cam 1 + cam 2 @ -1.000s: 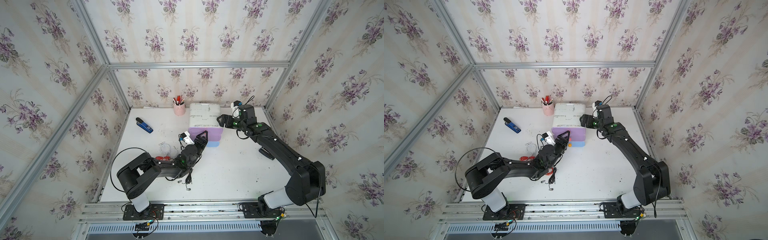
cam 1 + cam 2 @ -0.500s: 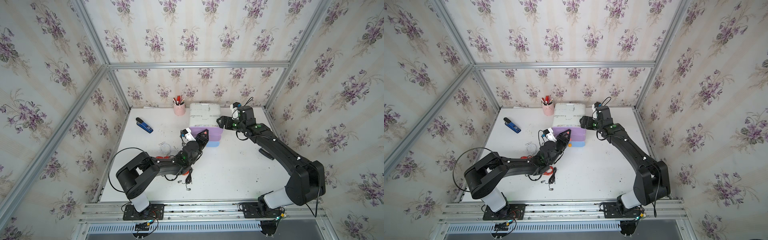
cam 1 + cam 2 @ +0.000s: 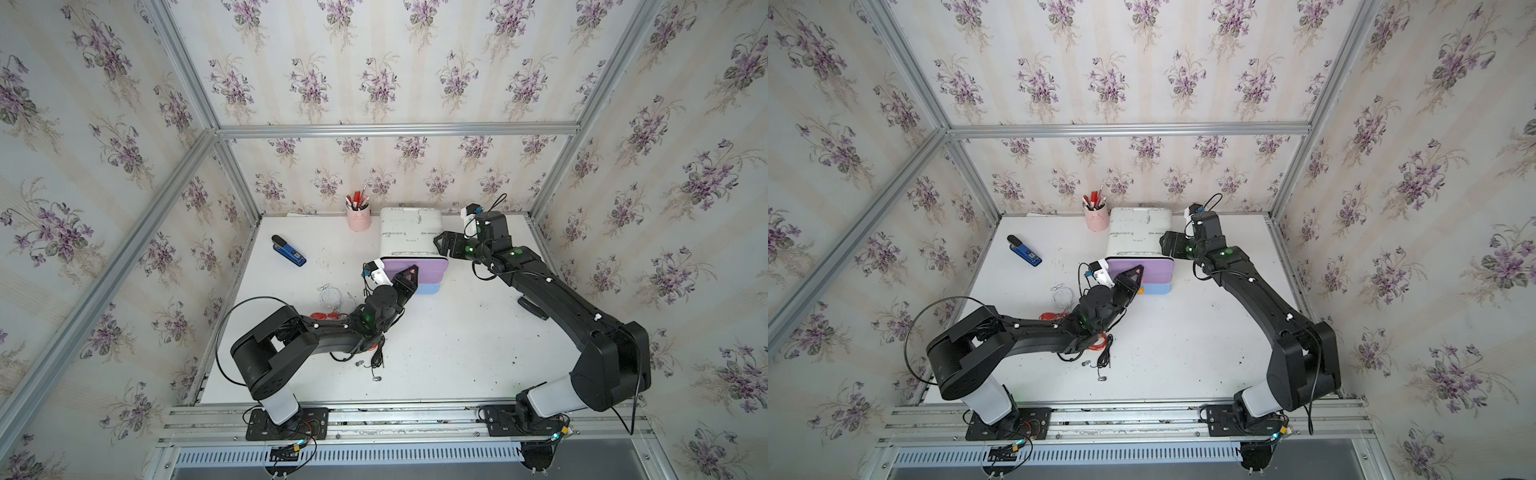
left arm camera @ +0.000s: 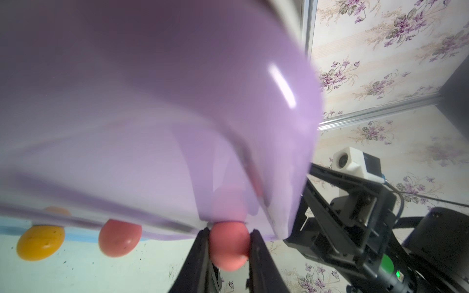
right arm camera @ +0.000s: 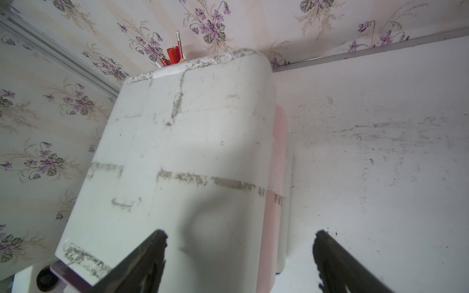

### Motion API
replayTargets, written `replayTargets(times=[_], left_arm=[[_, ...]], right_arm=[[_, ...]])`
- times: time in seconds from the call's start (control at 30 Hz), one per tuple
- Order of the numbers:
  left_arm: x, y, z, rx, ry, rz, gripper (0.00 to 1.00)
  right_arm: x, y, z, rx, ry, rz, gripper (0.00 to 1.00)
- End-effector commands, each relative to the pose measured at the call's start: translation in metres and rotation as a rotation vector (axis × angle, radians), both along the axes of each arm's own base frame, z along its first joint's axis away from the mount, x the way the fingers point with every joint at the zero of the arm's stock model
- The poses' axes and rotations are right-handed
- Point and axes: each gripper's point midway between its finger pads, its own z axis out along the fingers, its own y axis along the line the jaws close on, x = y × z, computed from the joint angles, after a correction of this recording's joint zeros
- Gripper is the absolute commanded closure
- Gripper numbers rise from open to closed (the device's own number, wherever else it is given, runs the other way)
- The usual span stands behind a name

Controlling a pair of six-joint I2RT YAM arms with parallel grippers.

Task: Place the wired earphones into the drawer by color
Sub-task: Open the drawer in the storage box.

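Nearest me on the surface (image 3: 457,332) lie three loose cable tangles: black earphones (image 3: 378,357), red-orange earphones (image 3: 328,316), white earphones (image 3: 330,295). Beyond, my left claw (image 4: 229,234) is clamped narrow on a pink knob (image 4: 228,251) of the drawer unit (image 3: 409,232), which has three drawers: two purple, one blue. Farther, my right claw (image 5: 238,241) gapes wide beside its white body, holding nothing.

White table (image 3: 457,340), scuffed. At back: drawer unit (image 3: 409,232), pink pen cup (image 3: 358,218). Left: blue stapler (image 3: 289,250). Mid-left: white earphones (image 3: 330,296), red-orange earphones (image 3: 328,316), black earphones (image 3: 377,357).
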Motion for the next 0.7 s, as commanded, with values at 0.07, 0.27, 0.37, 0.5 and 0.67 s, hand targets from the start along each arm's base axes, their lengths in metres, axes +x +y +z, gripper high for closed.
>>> replayTargets(times=[0.07,0.27,0.37,0.5,0.67], left_arm=[[-0.029,-0.007,-0.012,0.044,0.022,-0.063,0.82],[-0.056,-0.007,-0.018,0.071,0.045,-0.086,0.82],[-0.070,-0.009,-0.019,0.087,0.050,-0.094,0.82],[-0.086,-0.015,-0.023,0.080,0.066,-0.115,0.82],[-0.101,-0.022,-0.033,0.071,0.082,-0.128,0.81]], right_arm=[[0.003,-0.001,0.008,-0.015,-0.018,-0.002,0.07],[0.007,0.001,0.002,-0.018,0.004,-0.007,0.07],[0.008,0.002,0.000,-0.013,0.013,-0.004,0.07],[0.009,0.003,-0.004,-0.016,0.025,-0.003,0.07],[0.010,0.004,-0.005,-0.013,0.030,-0.003,0.07]])
